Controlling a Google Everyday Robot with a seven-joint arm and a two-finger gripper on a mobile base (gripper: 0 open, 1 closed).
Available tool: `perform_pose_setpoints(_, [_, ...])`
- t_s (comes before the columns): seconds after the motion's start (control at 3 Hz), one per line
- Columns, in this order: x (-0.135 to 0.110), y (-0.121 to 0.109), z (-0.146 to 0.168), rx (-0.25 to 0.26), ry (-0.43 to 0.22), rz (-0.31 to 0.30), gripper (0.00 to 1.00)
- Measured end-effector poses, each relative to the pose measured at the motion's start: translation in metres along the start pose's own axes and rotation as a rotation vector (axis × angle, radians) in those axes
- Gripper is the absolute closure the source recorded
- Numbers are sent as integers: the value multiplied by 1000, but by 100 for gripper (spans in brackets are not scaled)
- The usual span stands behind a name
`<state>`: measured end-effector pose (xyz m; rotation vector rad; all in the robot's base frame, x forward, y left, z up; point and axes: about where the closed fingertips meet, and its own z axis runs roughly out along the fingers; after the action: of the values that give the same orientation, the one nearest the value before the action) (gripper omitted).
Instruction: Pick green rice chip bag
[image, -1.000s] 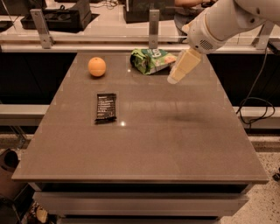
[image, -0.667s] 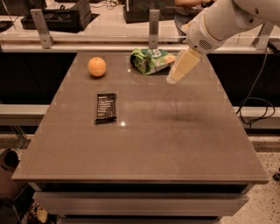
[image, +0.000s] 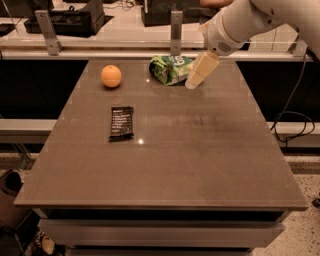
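1 white arm (image: 250, 20) reaches in from the upper right and slants down to the left, so its cream pincer (image: 192, 83) hangs low over the worktop (image: 200, 150) at the right edge of the green rice chip bag (image: 169, 69); whether the pincer is apart or together I cannot tell. Crumpled and shiny, with white lettering, the bag lies near the far edge, with an orange (image: 111, 76) to its left and a flat black packet (image: 121, 123) nearer the front left.

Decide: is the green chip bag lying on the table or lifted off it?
Lying down: the green rice chip bag rests crumpled on the far side of the table, the gripper at its right end.
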<state>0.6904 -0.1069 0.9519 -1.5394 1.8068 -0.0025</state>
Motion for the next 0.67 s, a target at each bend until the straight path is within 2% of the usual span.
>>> perform_pose_setpoints(0.67, [6,-31,72,-6,-103,41,0])
